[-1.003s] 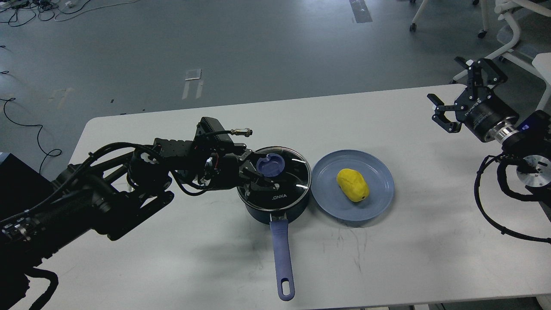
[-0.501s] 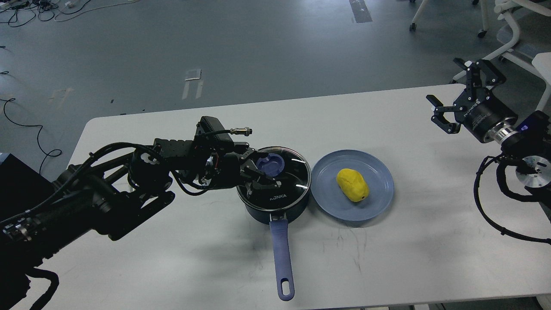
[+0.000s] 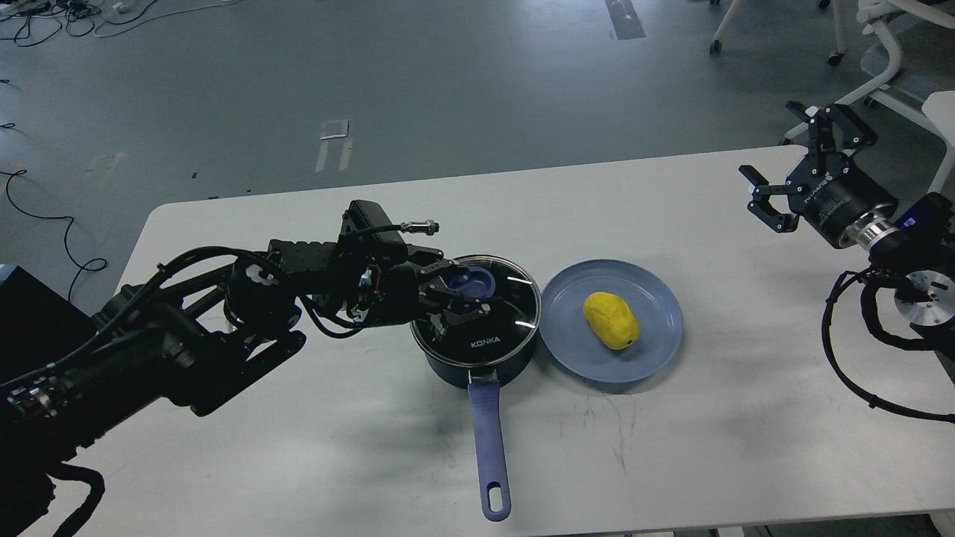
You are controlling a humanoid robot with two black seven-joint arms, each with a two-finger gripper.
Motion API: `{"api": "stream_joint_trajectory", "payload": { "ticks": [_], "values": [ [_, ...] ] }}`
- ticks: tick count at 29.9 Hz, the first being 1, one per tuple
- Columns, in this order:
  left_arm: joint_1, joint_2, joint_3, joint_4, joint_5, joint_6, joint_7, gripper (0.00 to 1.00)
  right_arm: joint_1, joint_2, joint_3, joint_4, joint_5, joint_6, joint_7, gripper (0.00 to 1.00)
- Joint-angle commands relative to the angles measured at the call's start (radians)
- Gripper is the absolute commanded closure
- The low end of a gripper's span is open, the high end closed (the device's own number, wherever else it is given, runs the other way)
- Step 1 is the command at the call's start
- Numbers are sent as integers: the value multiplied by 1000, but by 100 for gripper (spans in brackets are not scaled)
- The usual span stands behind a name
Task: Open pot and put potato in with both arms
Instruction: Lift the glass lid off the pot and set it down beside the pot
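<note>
The dark pot (image 3: 477, 358) stands at the table's middle with its glass "KONKA" lid (image 3: 500, 313) on and its purple-blue handle (image 3: 489, 440) pointing toward me. My left gripper (image 3: 456, 291) reaches in from the left over the lid, and its fingers close on the blue knob (image 3: 476, 281), partly covering it. The yellow potato (image 3: 612, 320) lies on a flat blue plate (image 3: 656, 328) just right of the pot. My right gripper (image 3: 776, 160) hovers open and empty over the table's far right corner, well away from the potato.
The white table (image 3: 671, 447) carries the pot and the plate. Its far edge and the grey floor lie behind. White chair legs (image 3: 858, 37) stand at the top right. My right arm's cables (image 3: 843, 358) hang at the table's right edge.
My left gripper's fingers have moved in over the lid and narrowed around the blue knob. The lid stays on the pot. My right gripper has barely shifted.
</note>
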Motion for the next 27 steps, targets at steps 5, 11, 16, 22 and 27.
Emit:
{"api": "stream_joint_trajectory", "payload": {
  "ticks": [5, 11, 16, 22, 27],
  "values": [
    [-88, 68, -4, -17, -52, 8, 0, 59, 0, -2, 1, 0, 0, 0, 0, 0],
    [-98, 220, 1, -17, -69, 50, 0, 59, 0, -2, 1, 0, 0, 0, 0, 0],
    [-17, 355, 48, -17, -72, 167, 0, 59, 0, -2, 1, 0, -1, 0, 0, 0],
    [103, 449, 75, -3, -77, 268, 0, 57, 0, -2, 1, 0, -1, 0, 0, 0],
    [186, 449, 72, 61, -100, 316, 0, 57, 0, -2, 1, 0, -1, 0, 0, 0]
  ]
}}
